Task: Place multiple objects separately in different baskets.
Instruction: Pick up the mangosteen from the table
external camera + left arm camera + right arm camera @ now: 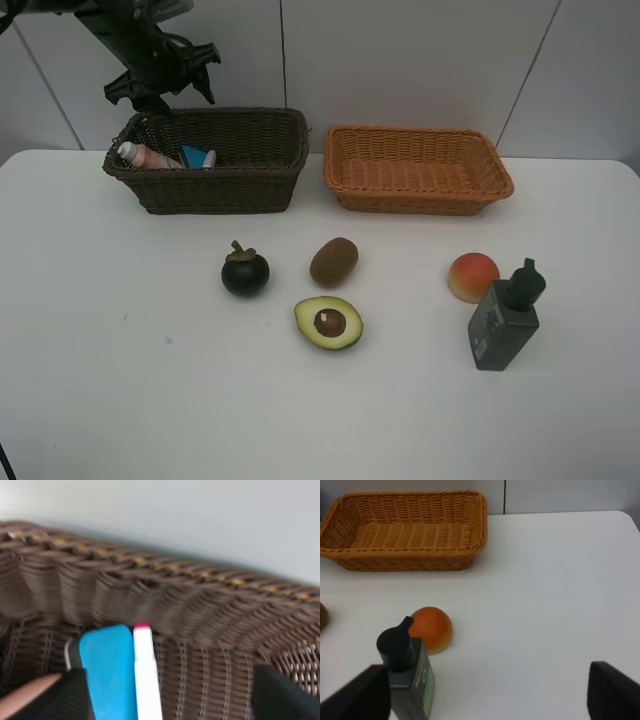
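The dark brown basket holds the pink bottle, the eraser in a blue sleeve and the white marker. My left gripper hovers over the basket's back left corner, open and empty. The left wrist view shows the eraser and the marker between my left gripper's spread fingers. The orange-tan basket is empty. The mangosteen, kiwi, avocado half, peach and dark pump bottle sit on the table. My right gripper is open, near the pump bottle and peach.
The white table meets a light panelled wall right behind the baskets. The orange-tan basket also shows in the right wrist view. The right arm is out of the exterior high view.
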`<state>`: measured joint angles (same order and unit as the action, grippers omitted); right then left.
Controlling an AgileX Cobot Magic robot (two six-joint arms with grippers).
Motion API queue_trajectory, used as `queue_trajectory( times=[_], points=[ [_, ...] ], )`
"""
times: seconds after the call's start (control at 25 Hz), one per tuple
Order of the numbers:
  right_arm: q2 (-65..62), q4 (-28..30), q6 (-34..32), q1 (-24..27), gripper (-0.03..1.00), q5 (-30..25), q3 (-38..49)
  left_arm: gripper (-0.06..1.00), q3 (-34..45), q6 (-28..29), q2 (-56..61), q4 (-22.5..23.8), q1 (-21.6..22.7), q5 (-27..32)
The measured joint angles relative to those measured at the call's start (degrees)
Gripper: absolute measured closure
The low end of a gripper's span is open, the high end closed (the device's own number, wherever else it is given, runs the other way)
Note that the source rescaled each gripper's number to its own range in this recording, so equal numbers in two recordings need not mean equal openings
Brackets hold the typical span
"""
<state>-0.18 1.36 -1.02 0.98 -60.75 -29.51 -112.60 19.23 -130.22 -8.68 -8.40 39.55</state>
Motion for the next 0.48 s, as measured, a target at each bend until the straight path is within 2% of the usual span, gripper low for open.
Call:
queue_trajectory(
  times=[0.16, 0.48],
  points=[
    [0.00, 0.00, 0.00, 0.00, -0.03, 0.00, 0.00, 0.06, 0.00, -1.70, 0.11, -1.24, 0.35, 8.16],
    [0.00, 0.00, 0.00, 0.00, -0.03, 0.00, 0.00, 0.06, 0.00, -13.18, 6.05, -1.45, 0.19, 27.36]
  ],
)
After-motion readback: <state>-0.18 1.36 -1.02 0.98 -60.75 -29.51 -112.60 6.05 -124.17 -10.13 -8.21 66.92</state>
